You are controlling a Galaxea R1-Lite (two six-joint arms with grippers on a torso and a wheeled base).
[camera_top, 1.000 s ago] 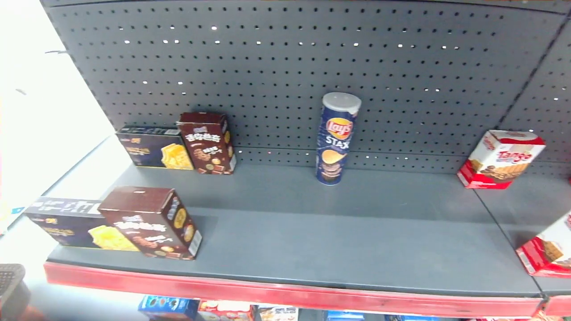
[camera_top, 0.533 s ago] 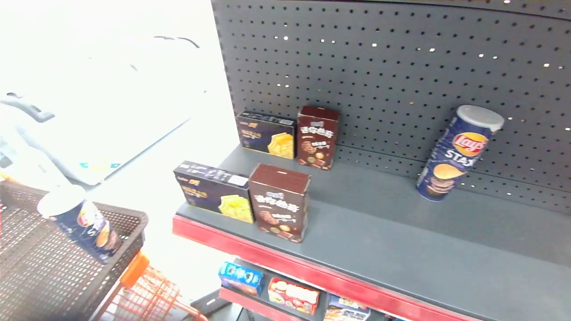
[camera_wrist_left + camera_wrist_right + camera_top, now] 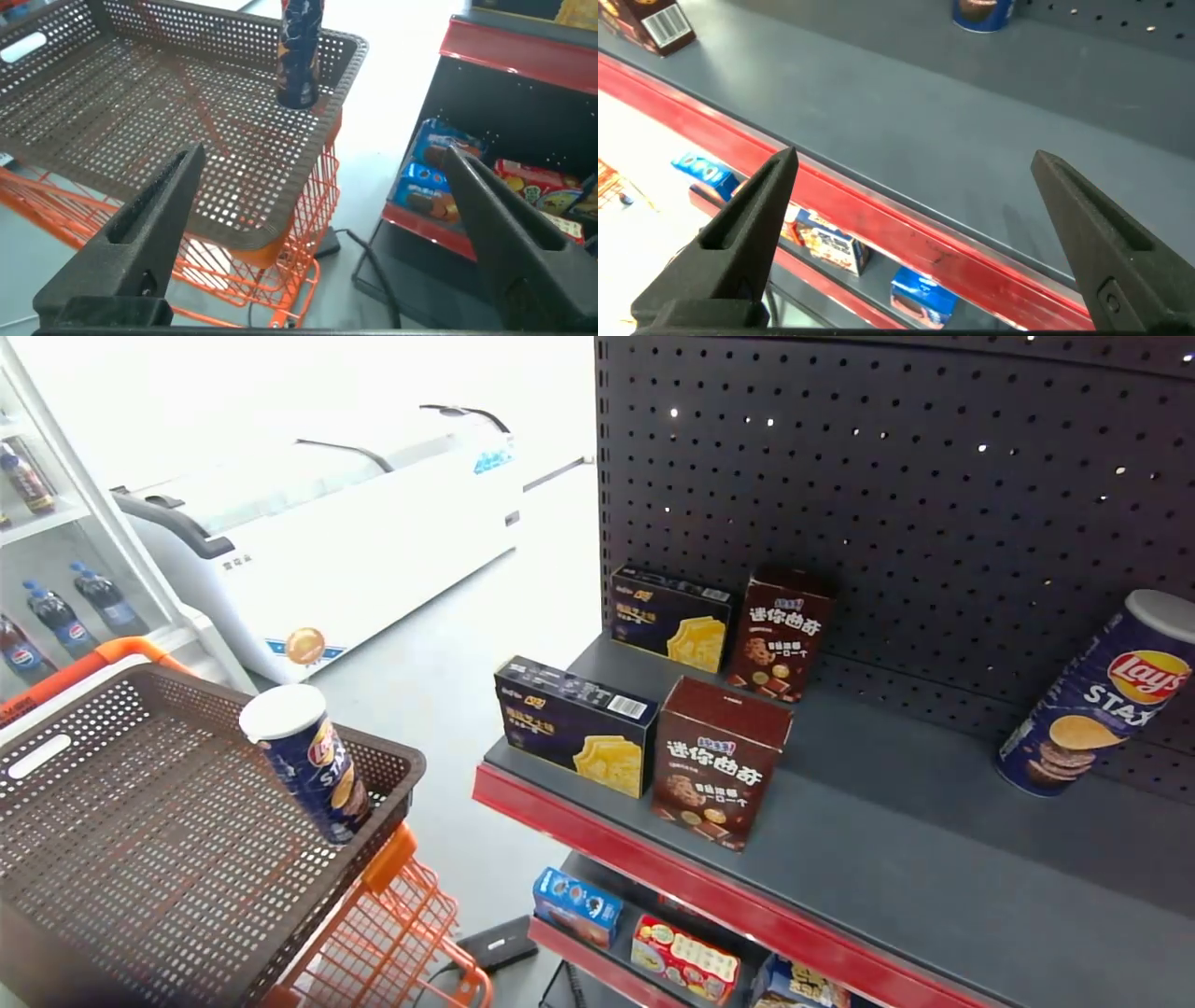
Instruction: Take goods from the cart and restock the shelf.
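— Brown mesh basket (image 3: pixel 397 775) on the orange cart (image 3: pixel 390 857), low on the left in the head view. How many goods are in it?
— One. The cart can (image 3: pixel 308 761) stands upright against the rim nearest the shelf (image 3: pixel 887 840), with wide mesh floor on its other side.
— What is on the shelf?
— It has a grey deck with a red front edge and a pegboard (image 3: pixel 887 476) behind. Two blue boxes (image 3: pixel 577 723) and two brown boxes (image 3: pixel 719 761) crowd its left end in two rows. One shelf can (image 3: pixel 1092 695) stands at the back, well apart, and a broad stretch of deck lies between. A strip of floor separates cart and shelf. A white freezer (image 3: pixel 355 532) sits beyond.
— And the left wrist view?
— The left gripper (image 3: pixel 320 154) is spread wide with nothing between its fingers. It hangs over the basket's corner and that floor strip. The cart can is ahead at the rim. Packs (image 3: pixel 439 177) sit under the red edge.
— The right wrist view?
— The right gripper (image 3: pixel 915 157) is also spread wide and holds nothing. It is above the shelf's front edge, with open deck running to the shelf can's base. One brown box corner is off to the side, and there are three packs on the level below.
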